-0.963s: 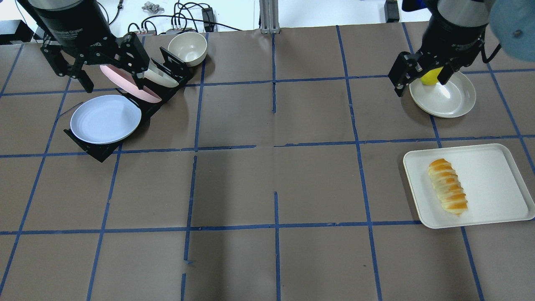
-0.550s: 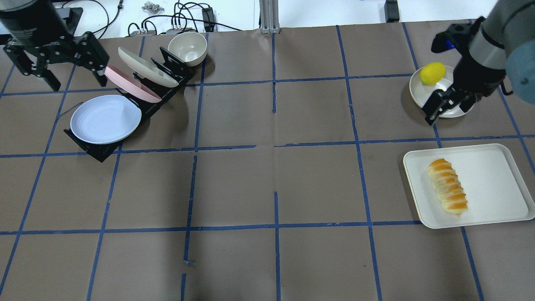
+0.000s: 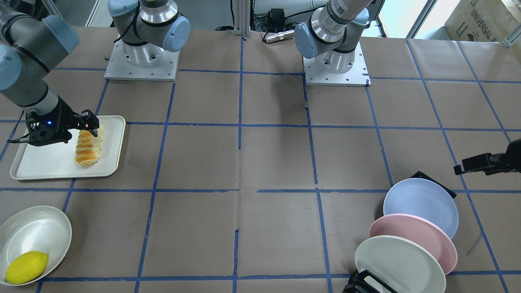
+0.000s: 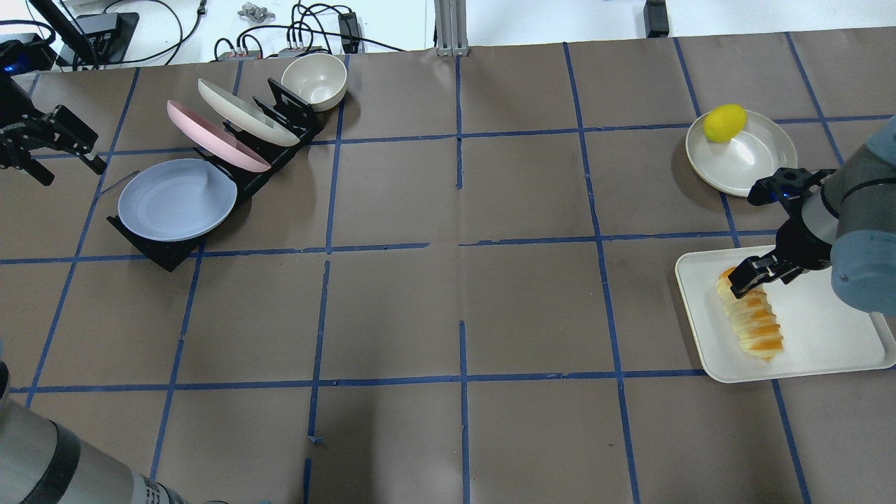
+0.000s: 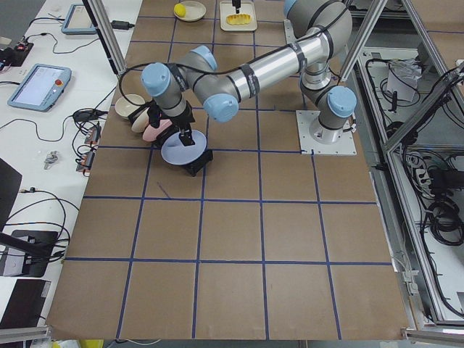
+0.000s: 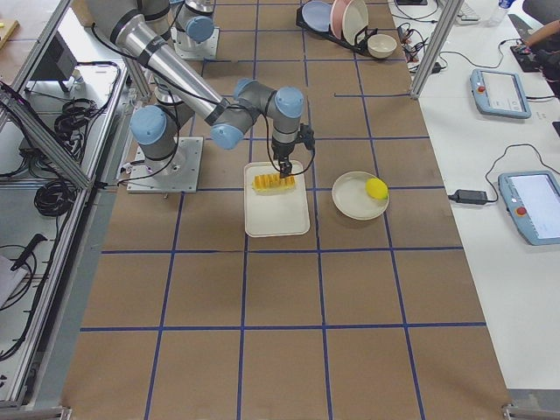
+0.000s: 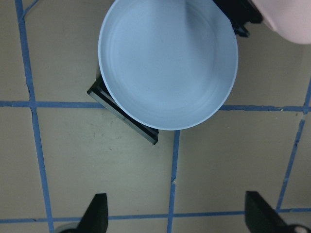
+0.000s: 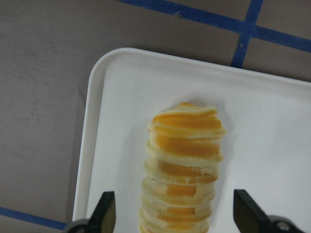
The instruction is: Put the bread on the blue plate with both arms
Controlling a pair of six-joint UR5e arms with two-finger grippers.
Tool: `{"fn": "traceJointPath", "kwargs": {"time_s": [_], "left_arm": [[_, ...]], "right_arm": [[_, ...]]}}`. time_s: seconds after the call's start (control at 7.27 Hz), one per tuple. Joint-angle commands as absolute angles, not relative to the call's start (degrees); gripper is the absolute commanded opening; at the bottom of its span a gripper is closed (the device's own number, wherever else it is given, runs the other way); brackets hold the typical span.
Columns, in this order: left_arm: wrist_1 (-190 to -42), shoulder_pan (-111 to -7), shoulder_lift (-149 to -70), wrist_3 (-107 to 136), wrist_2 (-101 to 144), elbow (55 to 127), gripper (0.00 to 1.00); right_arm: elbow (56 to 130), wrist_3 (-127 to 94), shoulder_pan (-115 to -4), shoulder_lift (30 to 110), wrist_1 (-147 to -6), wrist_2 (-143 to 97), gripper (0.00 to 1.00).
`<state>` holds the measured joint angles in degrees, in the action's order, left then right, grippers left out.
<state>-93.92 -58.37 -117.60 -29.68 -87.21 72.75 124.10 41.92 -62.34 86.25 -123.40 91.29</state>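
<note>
Right wrist-mounted: right hand (image 8: 176,212) is hovering, spread wide, straddling the bread (image 8: 183,160) lying on the white tray (image 8: 272,145).
Bread is looking light and squashy, probably wanting a gentle mid-length pinch; left hand (image 7: 177,218) is hanging released near the blue plate (image 7: 167,63).

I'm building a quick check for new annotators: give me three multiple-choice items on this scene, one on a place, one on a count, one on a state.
1. The bread lies: A) on the white tray B) on a plate C) in a bowl
2. Plates in the black rack: A) two B) three C) four
3. The right tool is: A) shut on the bread B) open over the bread C) shut on a plate
1A, the tray lies under it; 2B, the blue plate, pink plate and cream plate; 3B, its fingers stand apart beside the loaf.
</note>
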Motion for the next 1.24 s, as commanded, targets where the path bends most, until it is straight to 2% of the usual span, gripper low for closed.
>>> {"fn": "traceJointPath", "kwargs": {"time_s": [0.0, 0.41, 0.55, 0.69, 0.83, 0.96, 1.1], "left_arm": [[-89.0, -57.5, -125.9, -33.2, -86.0, 70.1, 1.0], [-84.6, -57.6, -131.4, -33.5, -83.9, 69.7, 0.99], [-84.8, -57.6, -131.4, -35.0, -82.9, 70.5, 0.89], [-85.4, -57.7, -131.5, -35.9, -83.1, 69.9, 0.67], [-85.4, -57.7, -131.4, -35.9, -83.1, 69.6, 0.4], [-85.4, -57.7, -131.3, -36.0, -82.9, 69.5, 0.21], [-85.4, -57.7, -131.3, -36.1, -82.3, 69.5, 0.16]], "right_arm": [[124.6, 41.3, -60.7, 81.2, -128.5, 91.5, 0.87], [125.0, 40.9, -59.4, 78.9, -129.4, 91.3, 0.88], [125.3, 40.5, -59.4, 79.5, -128.6, 91.6, 0.88], [124.8, 39.6, -59.4, 80.6, -126.8, 91.6, 0.88], [124.8, 39.0, -59.4, 81.3, -125.3, 91.6, 0.88], [124.8, 38.8, -59.4, 81.5, -125.0, 91.6, 0.88], [124.7, 37.7, -59.4, 81.6, -123.8, 91.5, 0.88]]}}
